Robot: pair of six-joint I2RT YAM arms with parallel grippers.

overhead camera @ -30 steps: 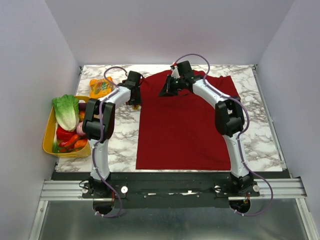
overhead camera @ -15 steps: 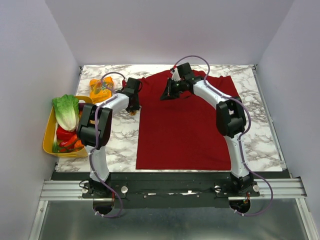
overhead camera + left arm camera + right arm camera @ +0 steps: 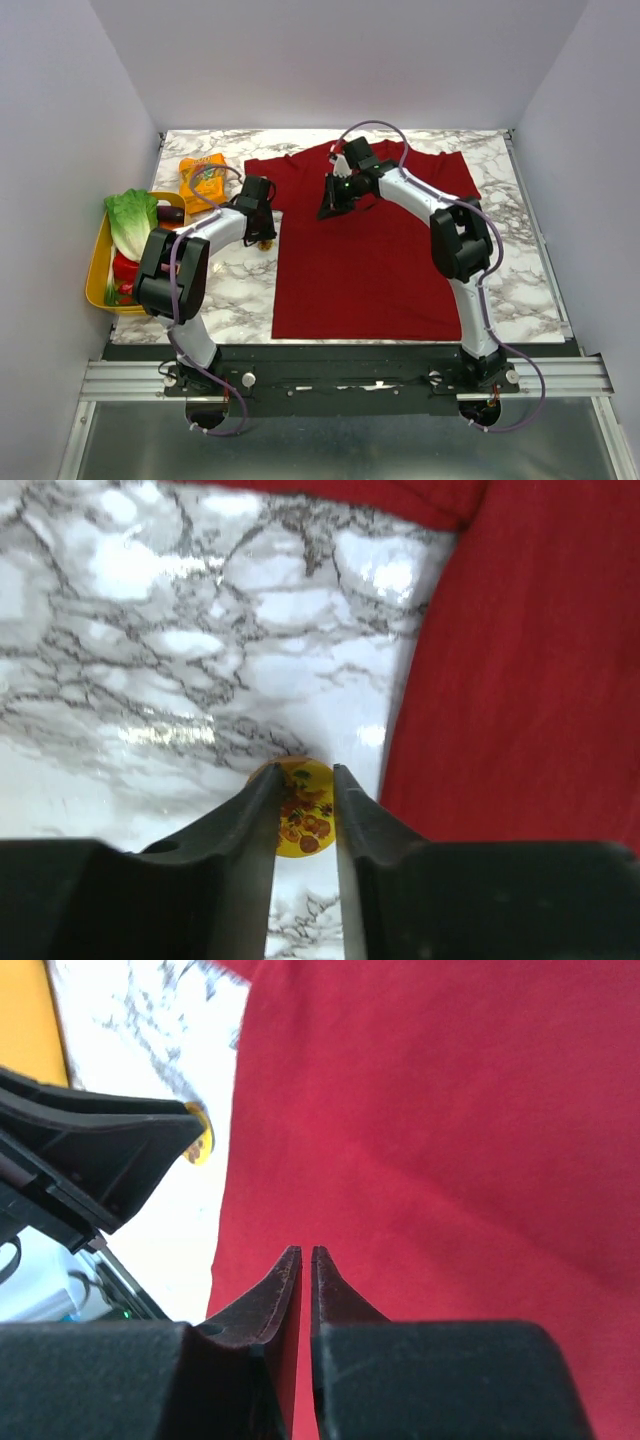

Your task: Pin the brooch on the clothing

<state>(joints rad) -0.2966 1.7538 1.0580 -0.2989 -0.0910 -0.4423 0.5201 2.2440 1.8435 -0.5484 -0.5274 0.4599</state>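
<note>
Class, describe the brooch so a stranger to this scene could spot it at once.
Find the dark red T-shirt on the marble table. Just off its left edge, the left gripper pinches the brooch. It is a tiny round yellow badge, far smaller than the orange snack packet farther back.

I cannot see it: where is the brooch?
Left wrist view: the brooch sits between the jaws of the left gripper, just left of the shirt.

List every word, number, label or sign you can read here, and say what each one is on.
No text can be read.
brooch: a red-orange flower picture on yellow, no letters visible.
orange packet: some print, too small to read.
</note>
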